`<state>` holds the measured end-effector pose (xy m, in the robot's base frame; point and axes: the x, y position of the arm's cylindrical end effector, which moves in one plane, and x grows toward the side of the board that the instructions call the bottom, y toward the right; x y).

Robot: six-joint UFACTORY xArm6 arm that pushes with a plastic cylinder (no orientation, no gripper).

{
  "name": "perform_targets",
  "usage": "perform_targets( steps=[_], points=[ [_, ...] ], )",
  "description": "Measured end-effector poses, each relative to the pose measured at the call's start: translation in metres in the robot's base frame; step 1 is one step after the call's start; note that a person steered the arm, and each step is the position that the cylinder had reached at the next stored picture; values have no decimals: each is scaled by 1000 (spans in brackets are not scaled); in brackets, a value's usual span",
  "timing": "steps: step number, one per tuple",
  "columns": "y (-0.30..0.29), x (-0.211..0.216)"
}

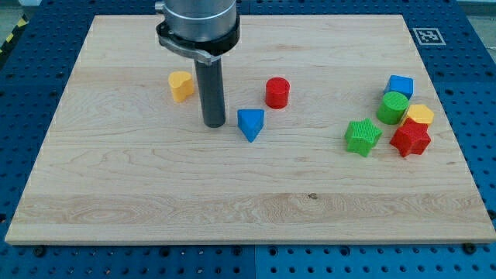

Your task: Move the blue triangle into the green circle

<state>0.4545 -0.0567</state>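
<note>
Tip: my tip [215,124] rested on the wooden board [155,201], in its upper left-centre part; the rod rose straight up to a grey collar at the view's top.
Fingers: there were none to open or close; the arm ended in a plain dark rod, and it held nothing.
Blue triangle: the blue triangle [250,123] lay just beside my tip, at 3 o'clock from it, with a narrow strip of bare wood between the two; its pointed corner faced the view's bottom.
Green circle: the green circle [393,107], a short round cylinder, stood well apart from the blue triangle, at 3 o'clock from it, inside the cluster near the board's right edge.
Cluster on the right: the blue cube [401,85] sat at 12 o'clock from the green circle and looked to be touching it; the yellow block [420,115], rounded or many-sided, sat at 3 o'clock from the green circle; the red star [410,139] lay at 5 o'clock from it, close under the yellow block; the green star [362,136] lay at 8 o'clock from it, near but apart.
Red cylinder: the red cylinder [277,92] stood near the blue triangle, at 1 o'clock from it, not touching.
Yellow block on the left: the yellow heart-shaped block [180,85] stood near my tip, at 10 o'clock from it.
</note>
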Motion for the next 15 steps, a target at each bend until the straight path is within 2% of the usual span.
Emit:
perform_targets(
  steps=[2,8,10,12,15],
  points=[
    [8,8],
    [120,8],
    [107,7],
    [103,-12],
    [164,-12]
  ],
)
